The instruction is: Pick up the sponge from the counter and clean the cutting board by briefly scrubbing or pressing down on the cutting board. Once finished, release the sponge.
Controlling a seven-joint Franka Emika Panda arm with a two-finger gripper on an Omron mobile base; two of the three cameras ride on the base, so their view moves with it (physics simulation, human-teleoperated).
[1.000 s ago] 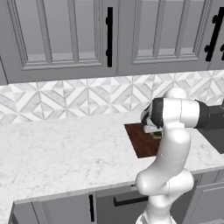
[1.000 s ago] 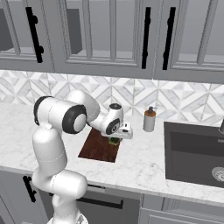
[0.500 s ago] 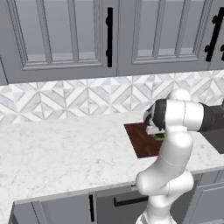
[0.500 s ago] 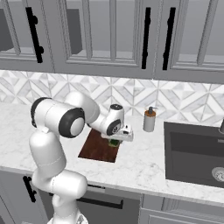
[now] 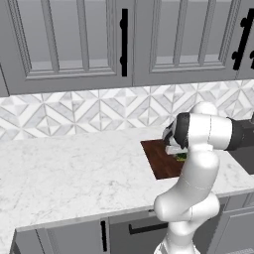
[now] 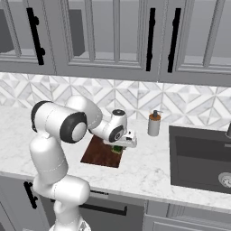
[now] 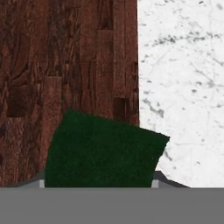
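Note:
The sponge (image 7: 103, 148) shows its dark green scrub face in the hand view, low over the right edge of the cutting board (image 7: 65, 65). My gripper (image 7: 98, 183) is shut on it, with a fingertip at each lower corner of the block. From the left base view, the gripper (image 5: 176, 152) hangs over the board's (image 5: 159, 161) far right part, a bit of green sponge (image 5: 181, 156) under it. The right base view has the gripper (image 6: 120, 145) low over the board (image 6: 99, 154), holding the sponge (image 6: 118, 148). The white marble counter (image 5: 74, 168) carries the board.
A soap dispenser (image 6: 154, 123) stands on the counter by the backsplash, right of the board. The dark sink basin (image 6: 200, 158) lies further right. Bare marble (image 7: 183, 87) adjoins the board's right edge. My own arm (image 5: 198, 163) covers part of the board.
The hand with the sponge has sunk slightly toward the board's right edge and drifted a little to the right. The grip on the sponge is unchanged.

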